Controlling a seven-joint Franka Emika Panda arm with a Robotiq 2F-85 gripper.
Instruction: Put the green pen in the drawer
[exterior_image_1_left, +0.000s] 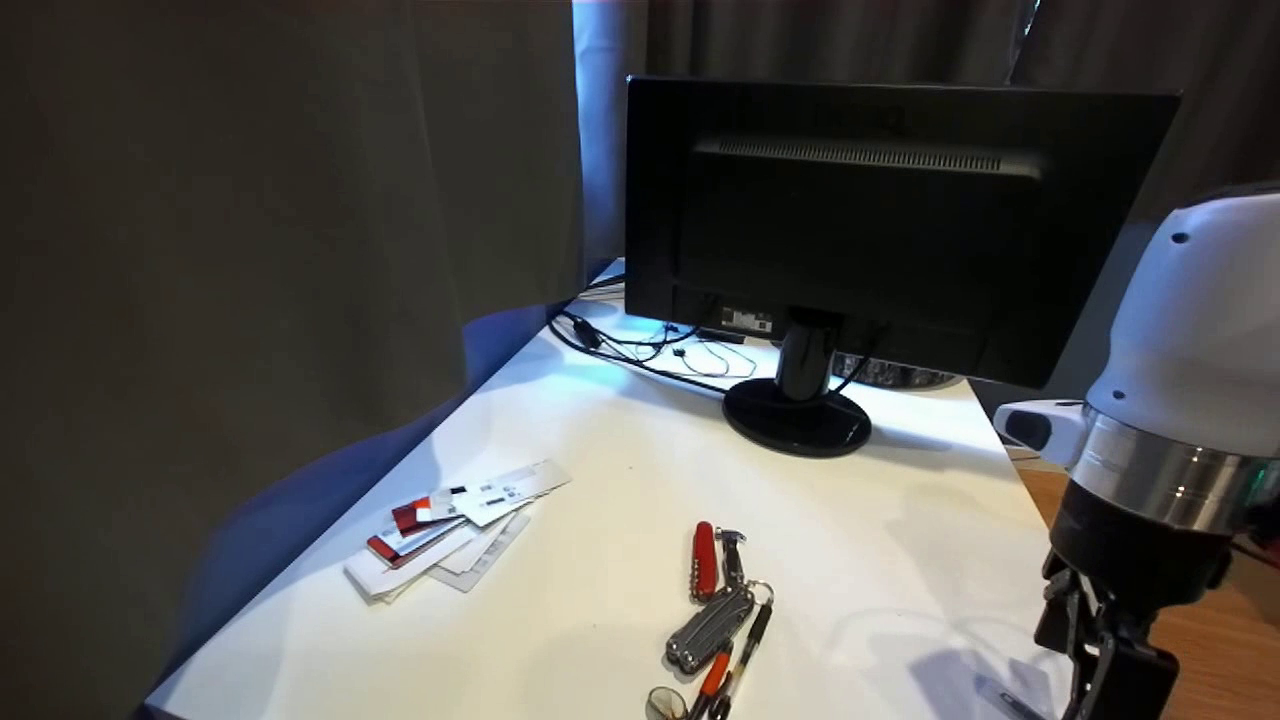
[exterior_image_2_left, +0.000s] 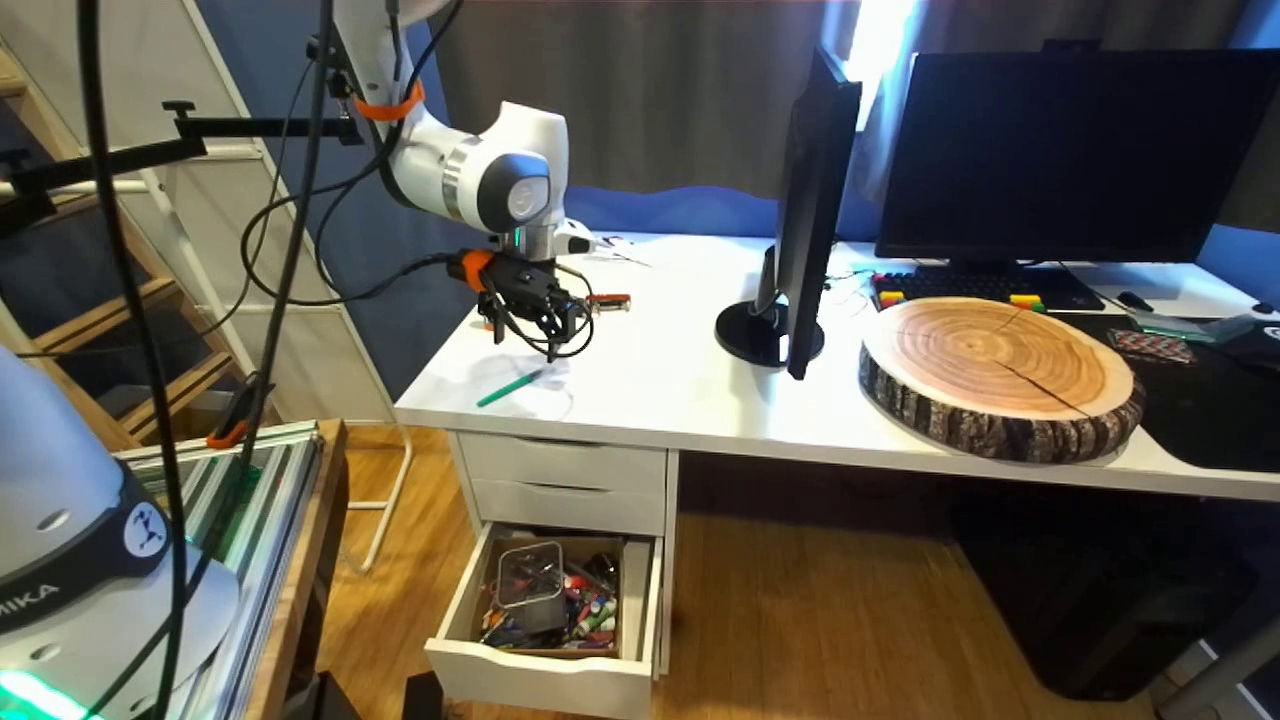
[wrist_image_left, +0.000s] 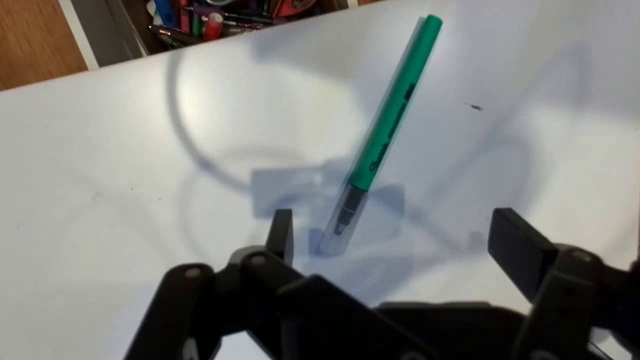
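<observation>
The green pen (wrist_image_left: 392, 112) lies flat on the white desk (exterior_image_2_left: 660, 390), with a clear cap over its dark tip. It shows in an exterior view near the desk's front edge (exterior_image_2_left: 510, 388). Only its capped end shows at the bottom of an exterior view (exterior_image_1_left: 1018, 704). My gripper (wrist_image_left: 392, 225) is open and empty. Its fingers are apart above the desk, with the pen's capped end between them in the wrist view, nearer the left finger. The gripper also shows in an exterior view (exterior_image_2_left: 525, 345). The lowest drawer (exterior_image_2_left: 540, 680) is pulled open below the desk.
The drawer holds a clear box (exterior_image_2_left: 530, 575) and many pens. A red pocket knife (exterior_image_1_left: 704, 560), a grey multitool (exterior_image_1_left: 710, 628) and pens lie on the desk. Cards (exterior_image_1_left: 460, 520) lie farther off. A monitor (exterior_image_1_left: 880, 230) stands on the desk, and a wood slab (exterior_image_2_left: 1000, 370) is beyond it.
</observation>
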